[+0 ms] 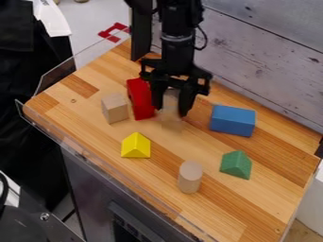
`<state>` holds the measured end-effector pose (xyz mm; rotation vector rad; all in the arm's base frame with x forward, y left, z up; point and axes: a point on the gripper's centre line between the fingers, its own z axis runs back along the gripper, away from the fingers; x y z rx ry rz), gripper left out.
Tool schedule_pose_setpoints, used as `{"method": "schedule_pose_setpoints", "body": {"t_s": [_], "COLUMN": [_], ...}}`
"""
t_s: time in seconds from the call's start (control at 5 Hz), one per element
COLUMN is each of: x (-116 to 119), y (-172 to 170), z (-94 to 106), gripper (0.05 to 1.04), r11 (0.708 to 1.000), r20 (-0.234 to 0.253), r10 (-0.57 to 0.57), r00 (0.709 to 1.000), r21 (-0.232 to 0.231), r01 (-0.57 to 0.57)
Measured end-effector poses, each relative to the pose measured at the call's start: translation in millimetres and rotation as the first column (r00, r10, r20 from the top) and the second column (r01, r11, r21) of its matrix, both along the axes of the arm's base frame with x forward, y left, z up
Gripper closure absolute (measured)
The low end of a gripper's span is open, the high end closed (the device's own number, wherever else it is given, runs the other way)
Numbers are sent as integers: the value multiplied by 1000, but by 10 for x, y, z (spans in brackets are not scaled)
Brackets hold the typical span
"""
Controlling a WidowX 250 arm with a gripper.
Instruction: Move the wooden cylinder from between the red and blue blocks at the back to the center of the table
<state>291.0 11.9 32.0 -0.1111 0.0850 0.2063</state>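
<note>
The jaws of the black gripper (172, 112) are clenched around a pale wooden block (170, 103), one finger on each side. The block's lower end is blurred; whether it touches the worktop (148, 176) cannot be determined. A red block (141, 99) lies immediately beside the jaws, towards the left of the view; contact between the two cannot be confirmed. Just left of the red block stands a pale wooden cube-like block (114, 108). A blue rectangular block (233, 120) lies to the right of the jaws, apart from them. Nearer the camera, three items are noted, well apart from one another: a yellow triangular block (136, 146) at left, an upright pale wooden cylinder (190, 177) at centre, and a green wedge-shaped block (236, 164) at right, below the blue one. A clear guard (55, 79) borders the worktop's left edge.
</note>
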Motion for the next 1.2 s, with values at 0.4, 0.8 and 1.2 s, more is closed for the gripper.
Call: {"method": "schedule_pose_setpoints", "body": {"t_s": [0.4, 0.8, 1.2], "x": [-176, -160, -81], "y": [-36, -43, 21], "z": [-115, -273, -290], "gripper": [521, 521, 449], "r11": [999, 999, 997], "r20": [-44, -59, -38], "r10": [32, 18, 57], "r00": [998, 998, 998], "r21": [-32, -41, -55], "r01": [-34, -21, -59]}}
